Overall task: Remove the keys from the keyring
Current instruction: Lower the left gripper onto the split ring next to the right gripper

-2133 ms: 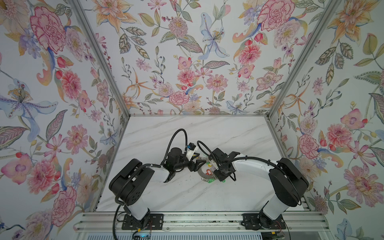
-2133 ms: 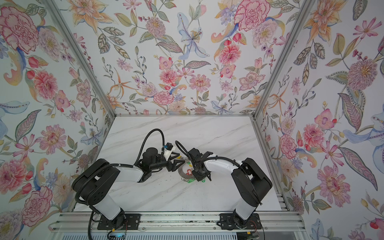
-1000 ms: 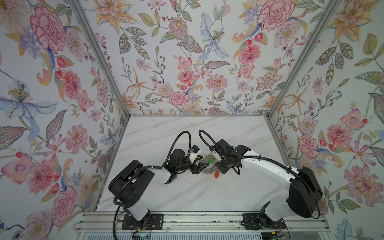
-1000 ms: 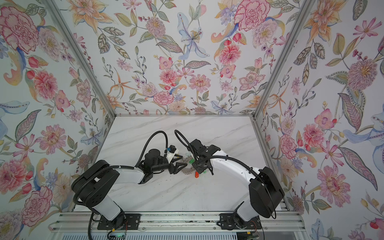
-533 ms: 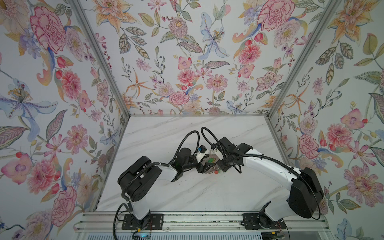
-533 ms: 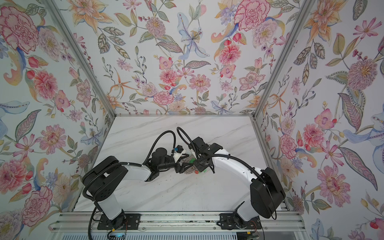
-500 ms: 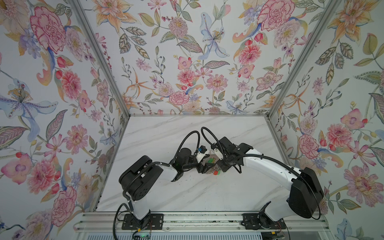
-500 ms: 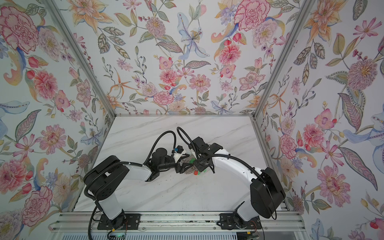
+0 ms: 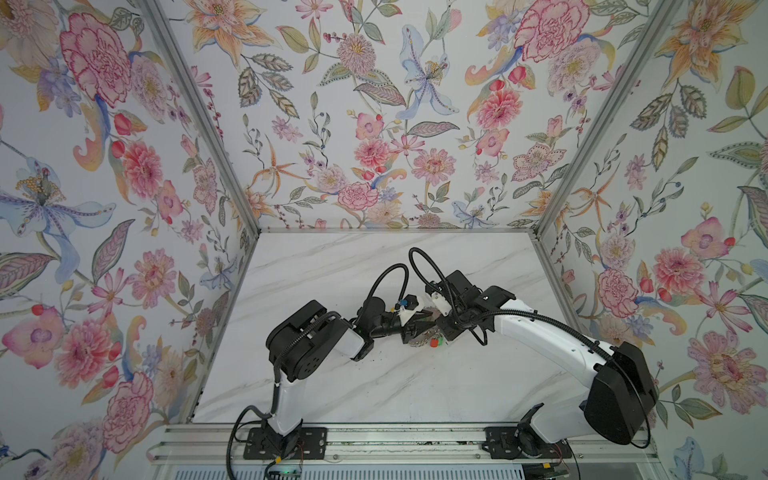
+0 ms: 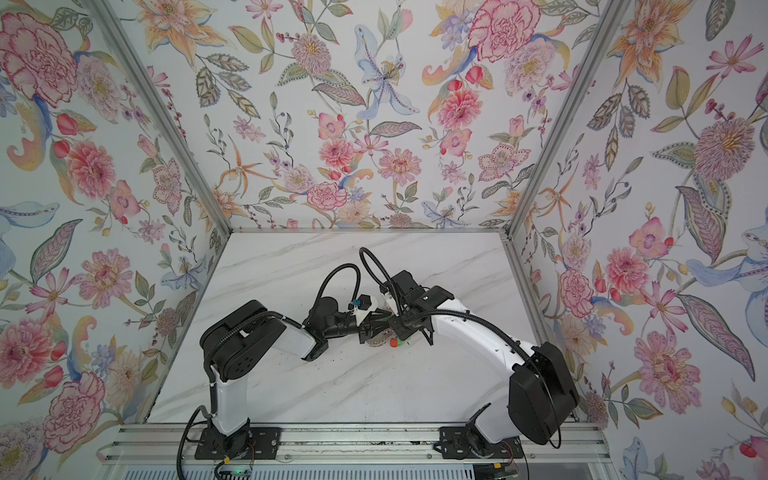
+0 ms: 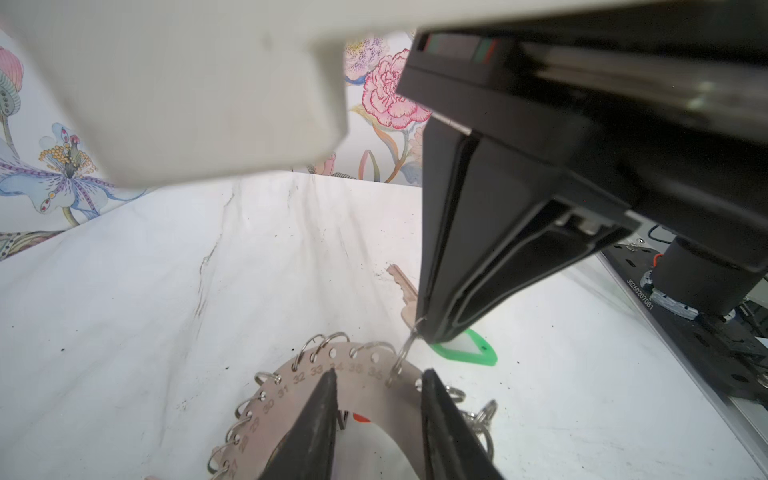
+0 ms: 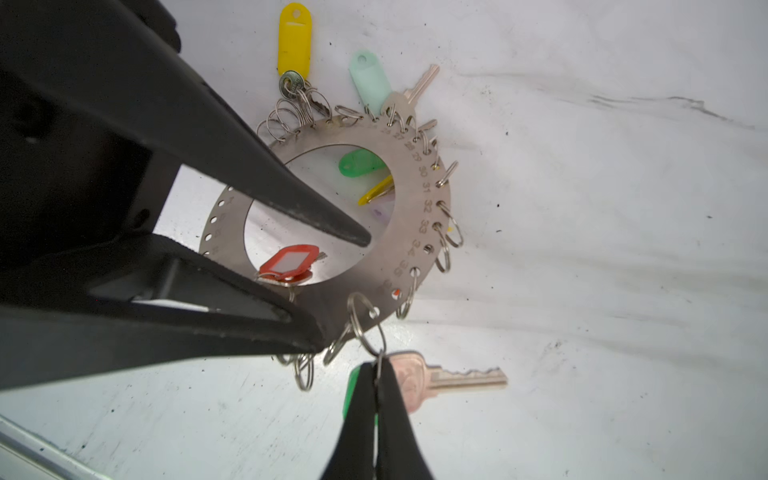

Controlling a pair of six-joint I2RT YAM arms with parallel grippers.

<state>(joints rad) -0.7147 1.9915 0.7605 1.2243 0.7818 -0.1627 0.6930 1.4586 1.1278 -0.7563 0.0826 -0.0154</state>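
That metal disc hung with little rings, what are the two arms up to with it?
They are taking keys off it. The right gripper is shut on a small split ring threaded through the keyring's rim, with a key and green tag beside it. The left gripper has its jaws apart, tips at the keyring on either side of that ring. The ring is not yet off; a yellow tag hangs from the rim too.

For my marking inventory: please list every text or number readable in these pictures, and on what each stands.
"27" "28" "29" "30" "31" "32" "33" "34" "35": engraved along the keyring rim.
"JG260207081": white print on the black base plate.
Remaining keyring numbers: too blurred to read.
Red key tag: white insert blank.
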